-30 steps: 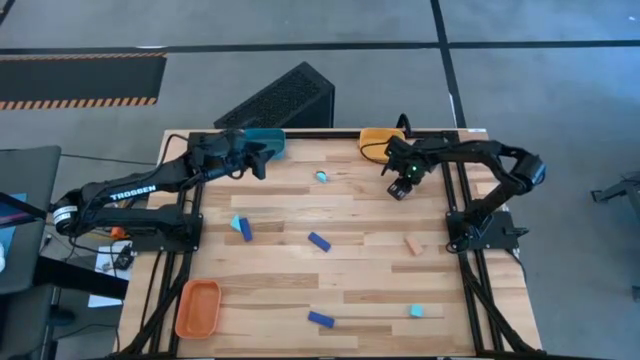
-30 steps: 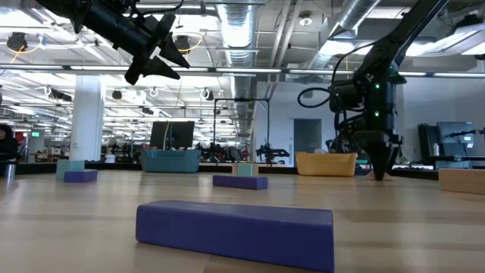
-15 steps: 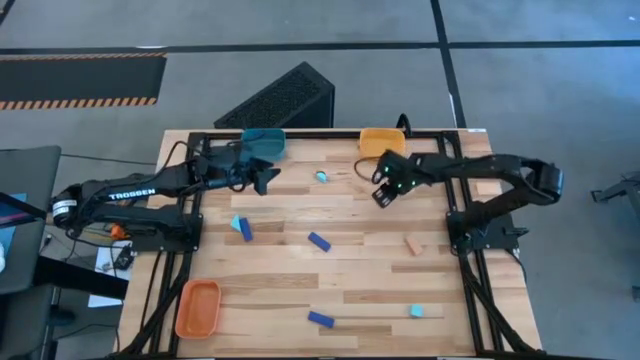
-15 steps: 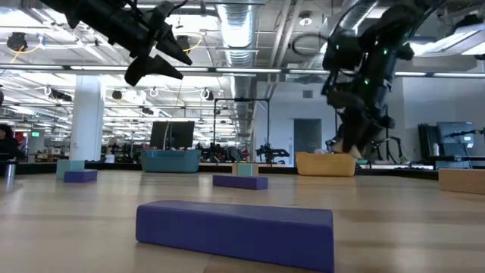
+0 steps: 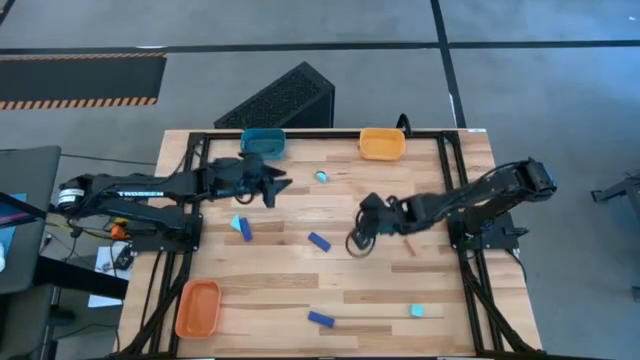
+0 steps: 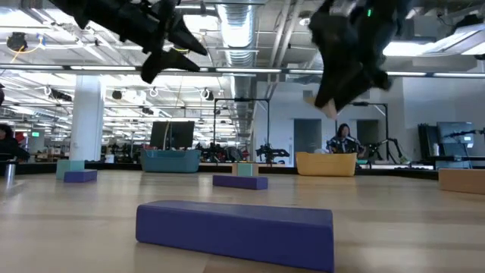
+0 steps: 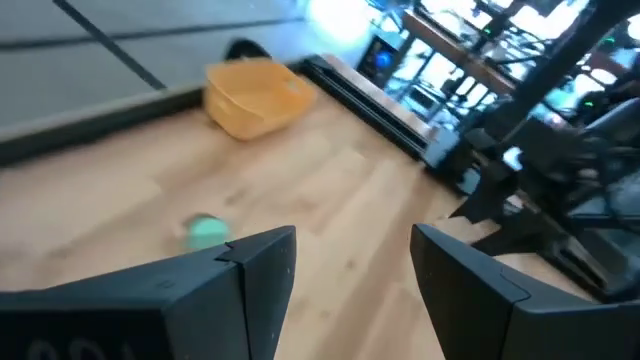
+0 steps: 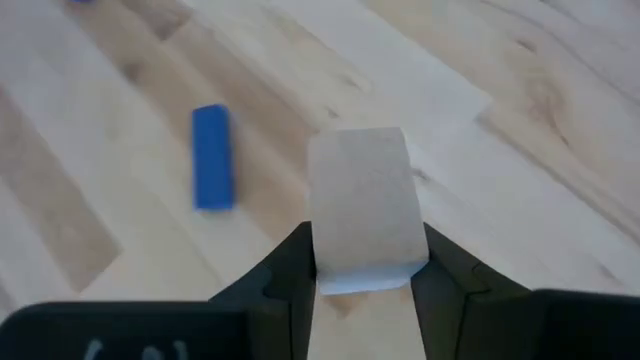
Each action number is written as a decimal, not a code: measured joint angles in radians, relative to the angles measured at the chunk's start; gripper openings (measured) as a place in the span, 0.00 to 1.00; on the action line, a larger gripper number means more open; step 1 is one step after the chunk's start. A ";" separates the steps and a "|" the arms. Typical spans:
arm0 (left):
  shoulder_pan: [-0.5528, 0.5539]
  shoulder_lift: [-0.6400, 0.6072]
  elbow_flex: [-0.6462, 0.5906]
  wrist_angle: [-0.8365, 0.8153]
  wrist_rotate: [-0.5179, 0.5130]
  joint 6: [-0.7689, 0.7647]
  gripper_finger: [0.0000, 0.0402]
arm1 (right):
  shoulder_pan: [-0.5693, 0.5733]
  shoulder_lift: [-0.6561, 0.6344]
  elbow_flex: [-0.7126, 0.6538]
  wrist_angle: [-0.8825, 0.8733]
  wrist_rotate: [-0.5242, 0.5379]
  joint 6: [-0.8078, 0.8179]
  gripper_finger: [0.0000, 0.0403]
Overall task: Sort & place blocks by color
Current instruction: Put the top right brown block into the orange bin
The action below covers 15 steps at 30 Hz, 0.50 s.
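Observation:
My right gripper hovers over the table's middle, shut on a pale tan block, just right of a dark blue bar. The low view shows the gripper high above the table. My left gripper is open and empty in the air between the teal tray and a cyan chunk. That chunk lies on the wood ahead of its fingers. Lying flat elsewhere are a cyan and blue pair, a tan block, a blue bar and a cyan chunk. My right gripper pinches the tan block between its two fingers, one on each long side near the end closest to the wrist. The block runs forward along the fingers and sticks out past them. It is lifted clear of the table.
The yellow tray sits at the far edge, with the teal tray to its left. The orange tray is at the near left corner. A black frame borders the table. A person sits far behind.
My right gripper has risen from the table near the yellow tray and swung toward the left and near edges, to above the table's middle, tipping as it went. My left gripper has moved from beside the teal tray a little toward the right and near edges.

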<state>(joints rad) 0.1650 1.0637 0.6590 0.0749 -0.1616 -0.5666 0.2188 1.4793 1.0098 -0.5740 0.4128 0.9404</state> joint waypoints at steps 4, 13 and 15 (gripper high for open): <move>-0.067 0.105 0.000 0.165 0.001 -0.045 0.47 | 0.052 0.033 0.101 -0.036 0.064 -0.103 0.34; -0.120 0.318 0.000 0.499 0.053 -0.243 0.54 | 0.062 0.005 0.179 -0.095 0.114 -0.395 0.34; -0.140 0.359 0.001 0.582 0.051 -0.276 0.58 | 0.075 -0.020 0.182 -0.104 0.118 -0.447 0.35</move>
<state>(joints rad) 0.0253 1.4229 0.6602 0.6569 -0.1103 -0.8424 0.2939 1.4597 1.1913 -0.6779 0.5308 0.4938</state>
